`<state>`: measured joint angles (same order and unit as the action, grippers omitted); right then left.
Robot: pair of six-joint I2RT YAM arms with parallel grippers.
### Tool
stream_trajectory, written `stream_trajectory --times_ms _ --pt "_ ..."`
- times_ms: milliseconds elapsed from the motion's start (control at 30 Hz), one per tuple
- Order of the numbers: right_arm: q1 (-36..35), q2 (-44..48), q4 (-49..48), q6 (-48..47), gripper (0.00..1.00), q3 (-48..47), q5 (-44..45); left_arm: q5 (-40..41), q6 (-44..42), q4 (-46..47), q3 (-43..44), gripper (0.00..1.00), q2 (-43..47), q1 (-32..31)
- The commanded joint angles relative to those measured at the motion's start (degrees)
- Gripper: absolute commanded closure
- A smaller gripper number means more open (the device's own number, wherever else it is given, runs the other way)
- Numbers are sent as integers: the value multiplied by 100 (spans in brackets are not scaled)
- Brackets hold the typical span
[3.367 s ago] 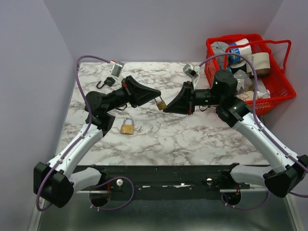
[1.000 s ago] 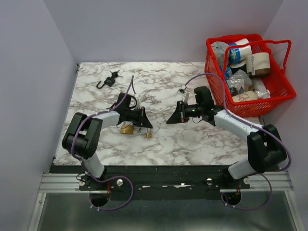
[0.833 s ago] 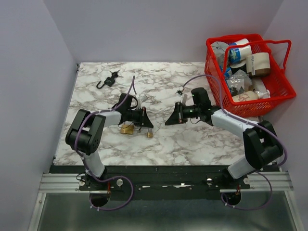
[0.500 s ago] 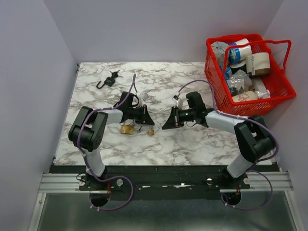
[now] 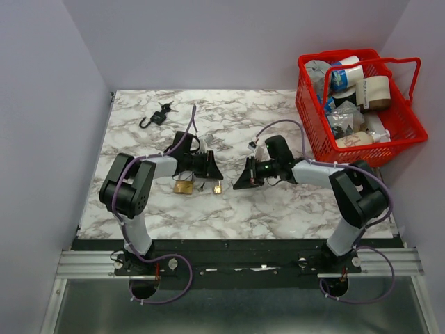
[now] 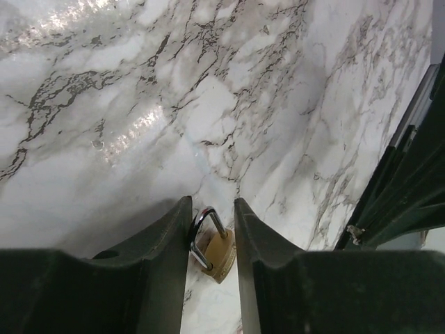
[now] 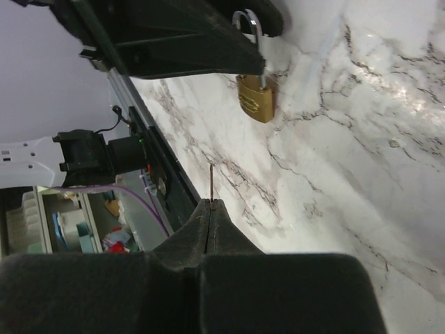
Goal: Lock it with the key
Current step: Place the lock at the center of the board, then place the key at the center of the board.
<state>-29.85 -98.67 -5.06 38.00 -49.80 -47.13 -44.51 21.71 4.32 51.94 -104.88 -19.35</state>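
Tiny blk-head key bunch (image 5: pixel 165 106), far left

Left gripper (image 5: pixel 212 171) beside small brass padlock (image 5: pixel 217 188)

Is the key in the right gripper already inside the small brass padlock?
No, the right wrist view shows marble tabletop between the tip of the key and the small brass padlock.

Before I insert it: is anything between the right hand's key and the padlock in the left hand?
Nothing visible: only bare marble shows between the key and the small brass padlock.
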Motion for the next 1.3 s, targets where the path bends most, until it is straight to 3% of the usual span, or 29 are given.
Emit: stream_trajectory --times_ms 0,100,200,233,533,833,933,1067,1267 --pt "-39 -310 -136 260 99 -3 292 162 -133 -106 246 53 433 28" --pt "-91 -459 -57 374 99 -126 433 180 -97 -168 342 41 644 37" --pt "-144 -556 -48 480 99 -205 556 267 -132 -282 474 17 872 28" --pt "-162 -609 -56 498 99 -232 600 302 -132 -308 492 1 942 37" --pt "-285 -943 13 1069 99 -503 1171 610 96 -326 404 1 1927 327" --pt "-540 -1339 822 1122 98 -961 1610 628 104 -642 325 1 2402 915" --pt "-540 -1374 1059 1131 82 -988 1821 646 201 -660 273 1 2499 1100" --pt "-540 -1321 1305 1096 72 -996 1945 636 53 -870 369 1 2525 1346" --pt "-540 -1093 1551 938 55 -1145 1796 1154 -1168 -2153 1361 1 2070 1890"
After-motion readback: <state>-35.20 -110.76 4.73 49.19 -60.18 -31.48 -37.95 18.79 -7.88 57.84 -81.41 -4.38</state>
